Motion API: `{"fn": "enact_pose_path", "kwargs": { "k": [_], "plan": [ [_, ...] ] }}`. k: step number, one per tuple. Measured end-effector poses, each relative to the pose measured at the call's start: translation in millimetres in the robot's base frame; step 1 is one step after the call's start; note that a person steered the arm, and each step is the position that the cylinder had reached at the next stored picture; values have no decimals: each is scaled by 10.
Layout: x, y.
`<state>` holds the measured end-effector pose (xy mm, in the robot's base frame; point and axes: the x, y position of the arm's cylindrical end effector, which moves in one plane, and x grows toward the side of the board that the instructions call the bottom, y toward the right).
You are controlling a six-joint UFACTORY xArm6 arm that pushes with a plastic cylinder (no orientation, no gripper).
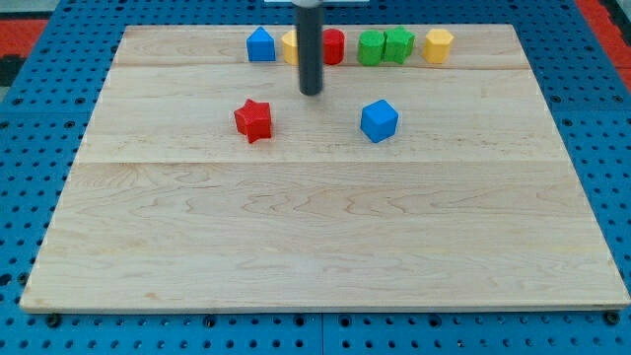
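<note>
Dark rod ends in my tip, touching no block. To its left and lower lies the red star block; to its right and lower, the blue cube. Behind it the rod partly hides a yellow block and a red block in the top row on the wooden board.

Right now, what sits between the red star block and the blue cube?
Nothing: bare wood separates the red star block from the blue cube in the camera view. My tip stands just above that line.
</note>
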<state>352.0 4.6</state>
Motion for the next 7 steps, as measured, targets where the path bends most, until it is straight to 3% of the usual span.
{"fn": "enact_pose_path", "kwargs": {
  "k": [1,2,3,4,5,6,7],
  "plan": [
    [581,-293],
    [503,-1065],
    [-26,-1426],
    [406,-1333],
    [722,-853],
    [259,-669],
    [-97,-1035]
  ]
}}
